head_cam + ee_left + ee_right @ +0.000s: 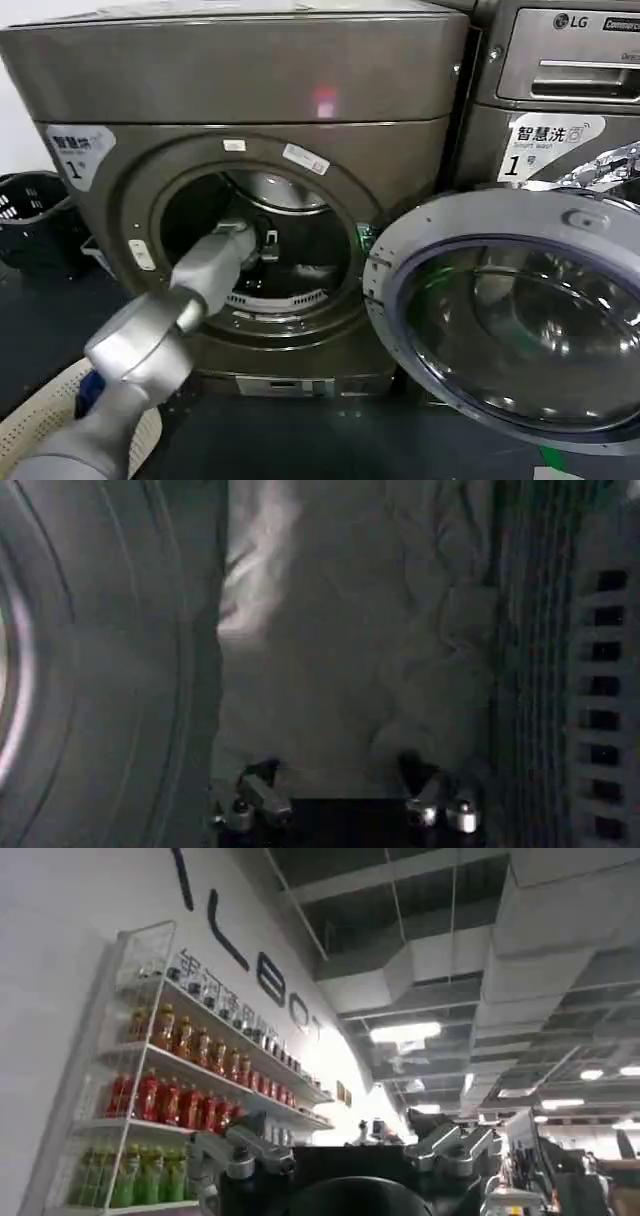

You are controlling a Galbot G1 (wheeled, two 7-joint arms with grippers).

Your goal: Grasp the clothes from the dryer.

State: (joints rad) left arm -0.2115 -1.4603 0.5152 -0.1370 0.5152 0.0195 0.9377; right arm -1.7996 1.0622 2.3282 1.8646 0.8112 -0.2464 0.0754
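Head view: dryer [400, 75], bronze-grey, porthole door [500, 310] swung open to the right; LG machine [560, 90] just beside it on the right; dark basket [35, 215] at far left. The left arm reaches through the porthole, left gripper [262, 245] inside the drum.

Left wrist view: clothes [370, 650], pale crumpled fabric, lie against the drum wall straight ahead; fingers [255, 800] spread apart, holding nothing.

Right wrist view: right gripper [345, 1148] raised, pointing at the ceiling; fingers apart, empty; bottle shelf [170, 1098] beside.
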